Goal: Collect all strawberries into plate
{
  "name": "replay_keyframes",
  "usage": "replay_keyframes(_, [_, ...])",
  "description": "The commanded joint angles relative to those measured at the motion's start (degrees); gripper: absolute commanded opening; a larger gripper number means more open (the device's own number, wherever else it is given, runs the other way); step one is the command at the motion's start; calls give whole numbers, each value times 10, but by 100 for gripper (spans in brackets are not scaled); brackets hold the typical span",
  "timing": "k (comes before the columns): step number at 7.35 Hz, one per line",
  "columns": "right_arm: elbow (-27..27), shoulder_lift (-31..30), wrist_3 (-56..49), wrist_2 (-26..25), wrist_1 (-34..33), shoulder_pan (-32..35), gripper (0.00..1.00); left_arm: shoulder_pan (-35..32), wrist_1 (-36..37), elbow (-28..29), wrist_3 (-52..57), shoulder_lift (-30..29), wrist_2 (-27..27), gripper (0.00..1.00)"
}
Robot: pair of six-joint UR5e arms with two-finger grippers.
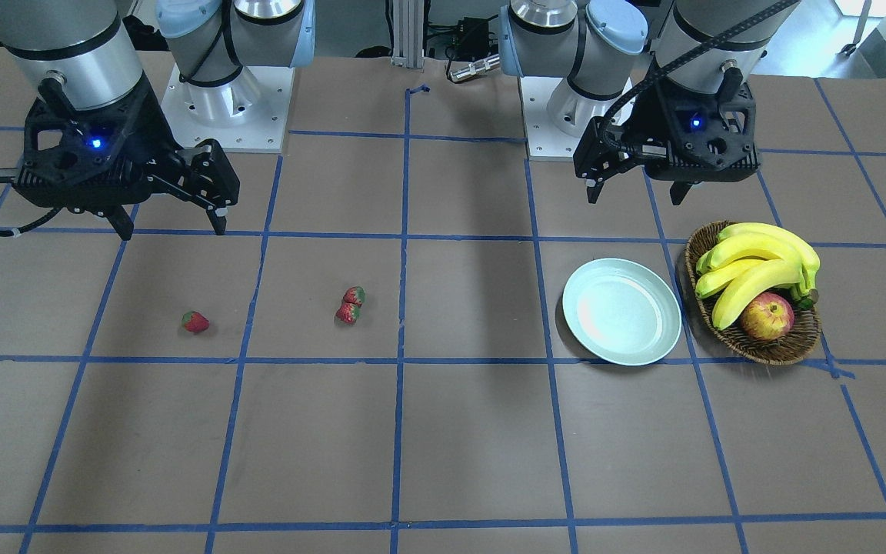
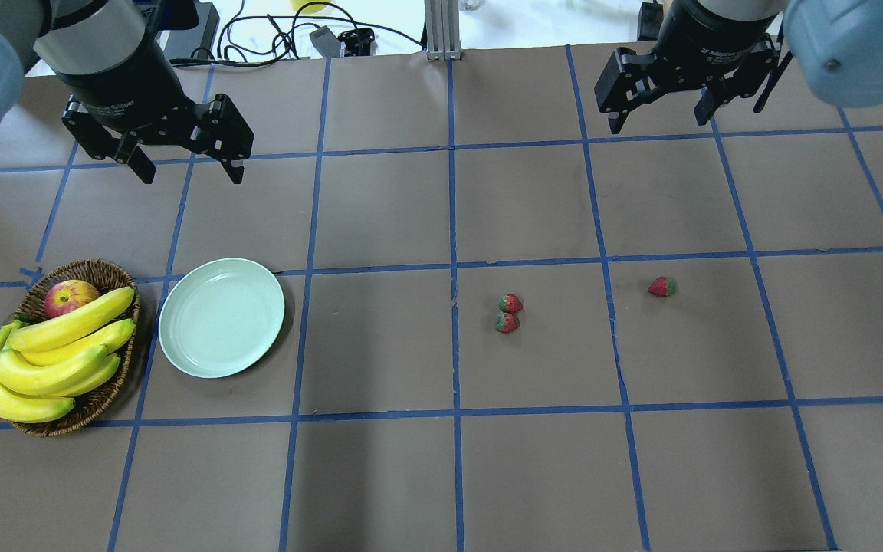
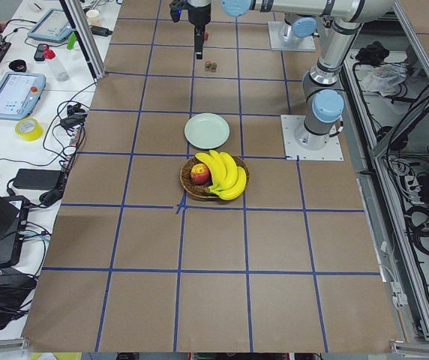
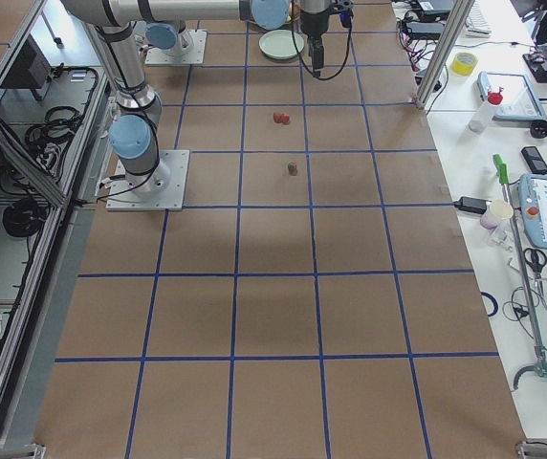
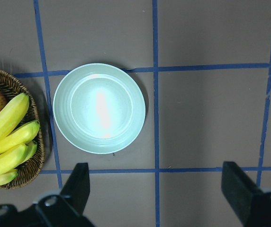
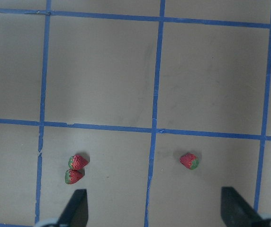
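Three small red strawberries lie on the brown table. Two touch each other [image 2: 510,303] [image 2: 507,323] near the middle, and a third strawberry [image 2: 662,287] lies alone further right. The right wrist view shows the pair [image 6: 76,169] and the single one [image 6: 189,161] below the camera. The pale mint plate [image 2: 221,317] sits on the left with nothing on it, also seen as the plate [image 5: 99,108] in the left wrist view. My left gripper [image 2: 188,175] hangs open above and behind the plate. My right gripper [image 2: 658,123] hangs open behind the strawberries, holding nothing.
A brown wicker basket [image 2: 96,270] with bananas [image 2: 50,360] and a red-yellow apple [image 2: 70,297] stands just left of the plate. Blue tape lines grid the table. Both arm bases [image 1: 228,108] stand at the robot's edge.
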Motion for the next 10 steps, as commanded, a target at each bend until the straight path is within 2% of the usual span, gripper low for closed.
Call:
replay_keyframes(1, [-1, 0, -1, -1, 1, 0, 100, 0, 0, 1, 1, 0, 1, 100])
replay_keyframes(10, [2, 0, -1, -4, 8, 0, 100, 1, 0, 1, 0, 0, 0, 100])
